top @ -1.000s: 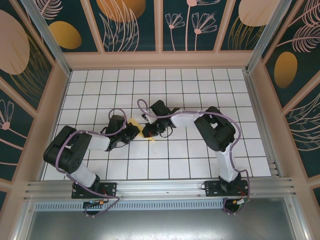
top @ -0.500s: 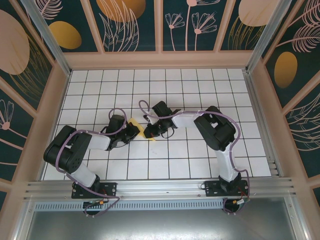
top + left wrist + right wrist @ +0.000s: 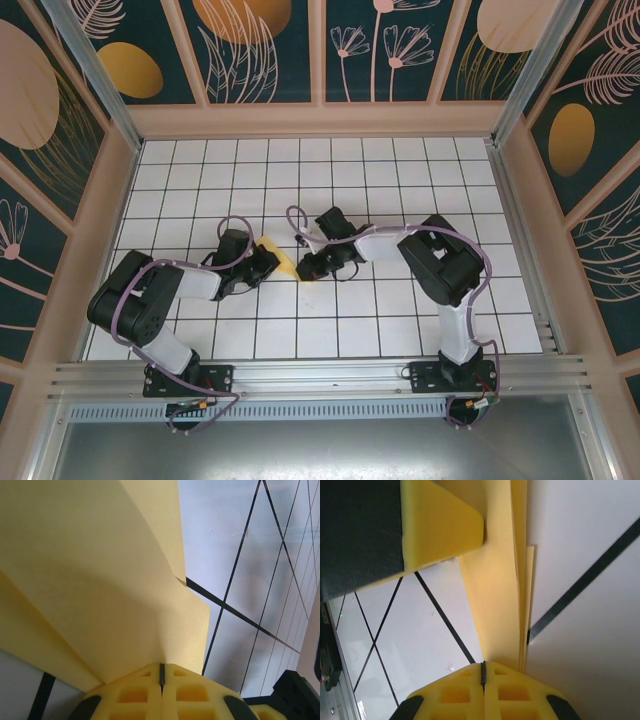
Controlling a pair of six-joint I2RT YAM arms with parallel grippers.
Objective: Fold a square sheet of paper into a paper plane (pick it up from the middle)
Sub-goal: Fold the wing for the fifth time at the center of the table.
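Table (image 3: 400, 170): the far half lies open to a gripper, wall to wall. The centre is obstructed: left gripper (image 3: 268, 262) and right gripper (image 3: 306, 268) face each other, both clamped on the folded yellow paper (image 3: 285, 262). Left arm (image 3: 150, 300) and right arm (image 3: 445, 270) cross the near half. Open tiles lie between them at the near edge. Walls (image 3: 320, 120) close three sides.

paper (image 3: 281, 256): yellow, folded, mid-table | left gripper (image 3: 266, 262): at its left edge | right gripper (image 3: 306, 269): at its right edge | table (image 3: 400, 180): white tiles

Top view looks steeply down from the near edge; both wrist views closely face the shared yellow paper (image 3: 284, 262) (image 3: 100, 580) (image 3: 495, 605).
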